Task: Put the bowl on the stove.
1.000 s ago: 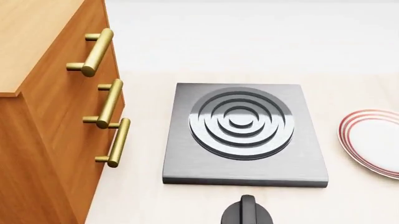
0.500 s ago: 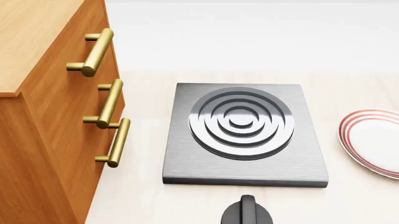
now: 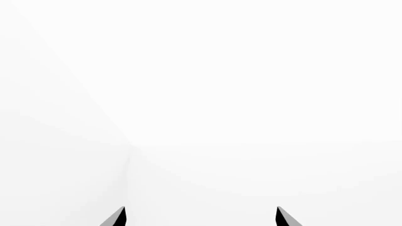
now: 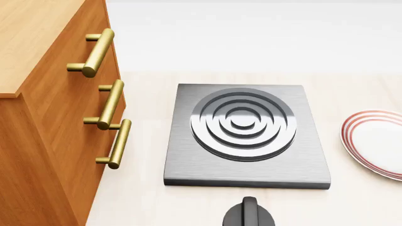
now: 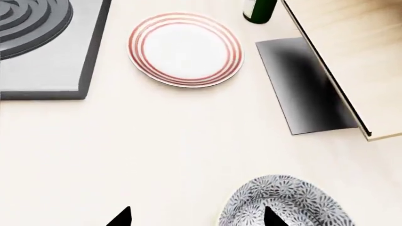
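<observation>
The speckled white and grey-blue bowl [image 5: 285,203] sits on the light counter, seen only in the right wrist view. My right gripper [image 5: 196,217] is open above the counter; one fingertip [image 5: 271,217] overlaps the bowl's near side, the other is over bare counter. The dark-grey stove [image 4: 246,136] with its ringed burner lies mid-counter in the head view, and its corner shows in the right wrist view [image 5: 44,52]. My left gripper [image 3: 201,217] is open and faces blank white space. Neither gripper shows in the head view.
A white plate [image 5: 185,49] with red rim rings lies between stove and bowl; it also shows in the head view [image 4: 377,141]. A wooden drawer cabinet [image 4: 56,117] with brass handles stands left of the stove. A black knob [image 4: 249,214], a green bottle [image 5: 259,9] and a wooden board edge [image 5: 342,66] are nearby.
</observation>
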Controlling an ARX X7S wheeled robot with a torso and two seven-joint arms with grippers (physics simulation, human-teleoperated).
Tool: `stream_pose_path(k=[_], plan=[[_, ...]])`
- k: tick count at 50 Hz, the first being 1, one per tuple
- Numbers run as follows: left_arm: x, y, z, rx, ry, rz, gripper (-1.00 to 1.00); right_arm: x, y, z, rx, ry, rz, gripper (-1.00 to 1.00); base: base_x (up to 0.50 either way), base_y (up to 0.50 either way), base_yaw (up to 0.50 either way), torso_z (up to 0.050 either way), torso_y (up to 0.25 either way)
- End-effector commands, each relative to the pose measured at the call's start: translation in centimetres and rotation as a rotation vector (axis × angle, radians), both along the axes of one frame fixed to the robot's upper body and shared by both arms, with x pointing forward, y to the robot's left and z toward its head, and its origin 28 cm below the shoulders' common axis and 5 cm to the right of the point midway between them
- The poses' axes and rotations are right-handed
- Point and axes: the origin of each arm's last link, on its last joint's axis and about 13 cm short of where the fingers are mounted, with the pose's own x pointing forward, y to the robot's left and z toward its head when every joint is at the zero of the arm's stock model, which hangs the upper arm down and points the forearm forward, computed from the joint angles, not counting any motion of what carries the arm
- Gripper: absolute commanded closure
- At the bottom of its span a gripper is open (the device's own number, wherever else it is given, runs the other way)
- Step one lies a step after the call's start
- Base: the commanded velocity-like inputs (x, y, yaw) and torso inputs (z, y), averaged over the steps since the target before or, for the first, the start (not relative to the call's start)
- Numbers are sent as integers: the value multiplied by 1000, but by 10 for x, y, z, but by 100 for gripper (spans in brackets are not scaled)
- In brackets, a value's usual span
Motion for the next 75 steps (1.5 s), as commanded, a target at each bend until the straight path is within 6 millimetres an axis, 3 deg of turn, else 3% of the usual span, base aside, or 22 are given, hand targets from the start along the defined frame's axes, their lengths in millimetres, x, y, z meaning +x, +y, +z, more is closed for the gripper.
stream_pose_path(k=[1,37,75], plan=[[-1,2,-2,1,-12,18,-100,-3,1,-23,22,22,-20,-100,0,0,0,0,0],[1,2,-3,4,-1,10,-100,1,-2,-68,10,87,-165,-100,0,0,0,0,0],[2,1,-4,2,1,5,-100,-5,5,-93,-31,117,-159,-100,0,0,0,0,0]])
